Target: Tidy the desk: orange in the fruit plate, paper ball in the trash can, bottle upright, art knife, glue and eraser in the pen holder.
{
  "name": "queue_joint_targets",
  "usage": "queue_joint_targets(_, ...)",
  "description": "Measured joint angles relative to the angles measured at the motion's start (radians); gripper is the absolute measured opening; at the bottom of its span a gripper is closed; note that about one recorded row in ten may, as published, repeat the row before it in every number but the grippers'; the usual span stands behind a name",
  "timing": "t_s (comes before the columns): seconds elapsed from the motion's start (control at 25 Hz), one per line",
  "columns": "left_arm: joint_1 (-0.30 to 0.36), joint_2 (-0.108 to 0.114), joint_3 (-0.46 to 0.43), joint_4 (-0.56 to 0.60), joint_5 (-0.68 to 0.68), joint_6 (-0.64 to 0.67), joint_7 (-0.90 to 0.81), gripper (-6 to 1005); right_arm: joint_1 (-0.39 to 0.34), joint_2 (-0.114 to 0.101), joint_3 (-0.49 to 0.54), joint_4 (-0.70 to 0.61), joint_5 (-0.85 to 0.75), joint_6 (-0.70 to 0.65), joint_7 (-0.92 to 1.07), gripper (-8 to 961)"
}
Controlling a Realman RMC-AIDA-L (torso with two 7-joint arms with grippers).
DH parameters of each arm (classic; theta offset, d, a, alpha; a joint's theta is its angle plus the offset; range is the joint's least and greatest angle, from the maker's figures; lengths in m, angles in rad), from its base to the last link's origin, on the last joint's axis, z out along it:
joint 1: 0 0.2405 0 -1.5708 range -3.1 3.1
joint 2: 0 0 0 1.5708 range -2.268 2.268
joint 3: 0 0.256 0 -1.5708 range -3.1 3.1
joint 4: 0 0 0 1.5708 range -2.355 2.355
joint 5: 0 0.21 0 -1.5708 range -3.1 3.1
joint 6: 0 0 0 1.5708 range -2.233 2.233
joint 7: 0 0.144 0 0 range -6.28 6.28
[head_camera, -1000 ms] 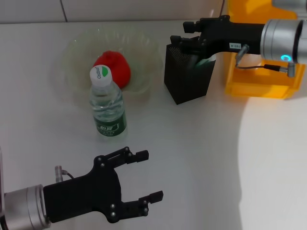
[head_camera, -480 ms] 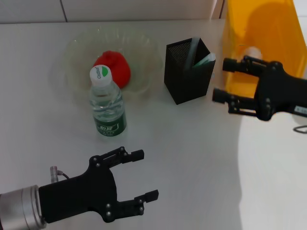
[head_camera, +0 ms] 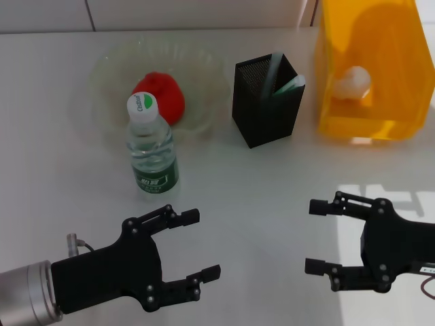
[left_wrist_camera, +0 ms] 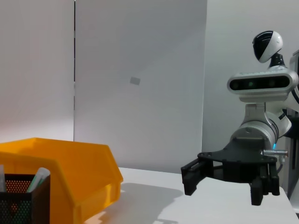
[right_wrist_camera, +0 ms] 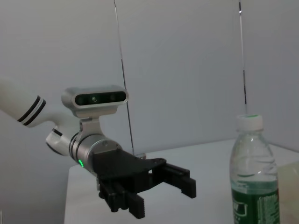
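The clear bottle [head_camera: 151, 146] with a green label stands upright in front of the glass fruit plate [head_camera: 102, 78], which holds the red-orange fruit [head_camera: 160, 95]. The black mesh pen holder [head_camera: 267, 109] holds a green-white glue stick [head_camera: 293, 84] and a dark knife handle [head_camera: 272, 70]; the eraser does not show. The paper ball [head_camera: 353, 81] lies in the yellow bin [head_camera: 370, 115]. My left gripper [head_camera: 202, 244] is open and empty at the front left. My right gripper [head_camera: 314, 236] is open and empty at the front right.
The left wrist view shows the yellow bin [left_wrist_camera: 70, 172], the pen holder [left_wrist_camera: 21, 200] and my right gripper [left_wrist_camera: 222, 189]. The right wrist view shows the bottle [right_wrist_camera: 254, 182] and my left gripper [right_wrist_camera: 161, 198]. A wall stands behind the table.
My right gripper left the pen holder, passed in front of the yellow bin and drew back to the front right, open and empty. My left gripper shifted slightly.
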Motion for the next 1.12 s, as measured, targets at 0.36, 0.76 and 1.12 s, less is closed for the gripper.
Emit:
queue_joint_targets(0.36, -0.008, 0.001, -0.002, -0.023, 0.0, -0.002, 0.0, 816, 0.011, 0.002, -0.001, 0.023, -0.015, 0.012, -0.005, 817)
queue_joint_targets(0.76, -0.002, 0.0, -0.005, -0.023, -0.003, 0.008, -0.001, 817, 0.02, 0.002, 0.007, 0.027, -0.015, 0.013, -0.006, 817)
queue_joint_targets(1.12, 0.0, -0.002, -0.02, -0.025, -0.003, 0.02, -0.002, 818, 0.028, 0.002, -0.001, 0.028, -0.016, 0.037, -0.006, 817)
